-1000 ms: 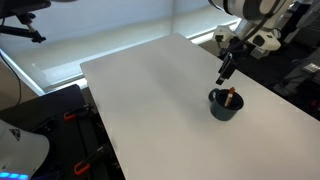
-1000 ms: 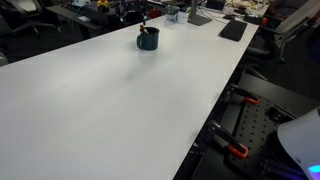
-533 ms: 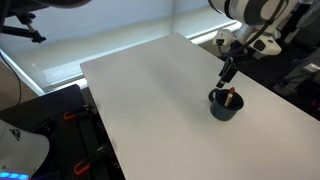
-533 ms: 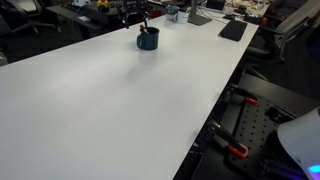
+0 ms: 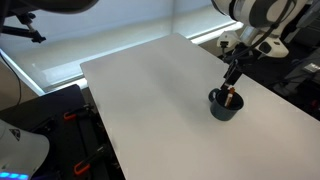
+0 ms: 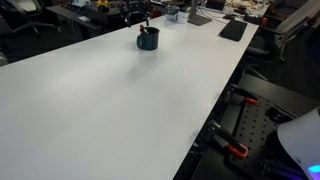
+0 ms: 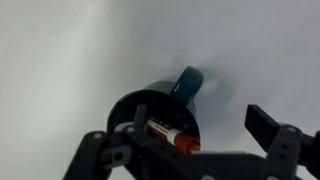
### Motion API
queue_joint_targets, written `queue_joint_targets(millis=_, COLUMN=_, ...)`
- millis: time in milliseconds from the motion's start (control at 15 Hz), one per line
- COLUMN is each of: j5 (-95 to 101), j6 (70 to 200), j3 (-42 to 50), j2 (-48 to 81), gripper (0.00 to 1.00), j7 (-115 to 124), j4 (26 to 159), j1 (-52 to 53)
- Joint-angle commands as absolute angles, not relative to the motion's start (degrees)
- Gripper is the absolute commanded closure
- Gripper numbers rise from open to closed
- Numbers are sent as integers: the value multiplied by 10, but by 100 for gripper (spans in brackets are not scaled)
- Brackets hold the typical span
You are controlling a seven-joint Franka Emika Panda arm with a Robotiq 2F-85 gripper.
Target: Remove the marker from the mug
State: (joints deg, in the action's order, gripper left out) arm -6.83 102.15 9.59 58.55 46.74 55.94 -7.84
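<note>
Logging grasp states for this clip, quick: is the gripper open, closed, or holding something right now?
Gripper: open, holding nothing; jaws spread above the mug, with the marker inside it.

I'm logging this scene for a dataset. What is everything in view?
Mugs: at least three, one dark blue, on the table near one end.
Marker: one, orange-red, inside the mug.
Table: one, white, fills most of both exterior views.
Clamps: at least two, black with orange parts, beside the table's edge.
Robot arm: one, white and black, reaching down over the mug, jaws open.
</note>
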Motion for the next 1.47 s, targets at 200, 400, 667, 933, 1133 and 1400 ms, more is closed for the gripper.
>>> queue_joint_targets(millis=200, j5=-68, j6=1023, j3=103, j2=592, gripper=0, j7=481, j4=548, j1=-82)
queue_joint_targets(millis=400, j5=-68, j6=1023, j3=104, j2=599, gripper=0, j7=486, j4=542, j1=-87)
queue_joint_targets(millis=667, j5=-68, j6=1023, j3=104, j2=601, gripper=0, j7=486, j4=539, j1=-87)
queue_joint_targets(millis=933, j5=-65, j6=1026, j3=108, j2=612, gripper=0, j7=496, j4=528, j1=-86)
queue_joint_targets(millis=1133, j5=-63, j6=1030, j3=111, j2=621, gripper=0, j7=499, j4=522, j1=-87)
queue_joint_targets(millis=1400, j5=-64, j6=1038, j3=115, j2=628, gripper=0, j7=505, j4=516, j1=-91)
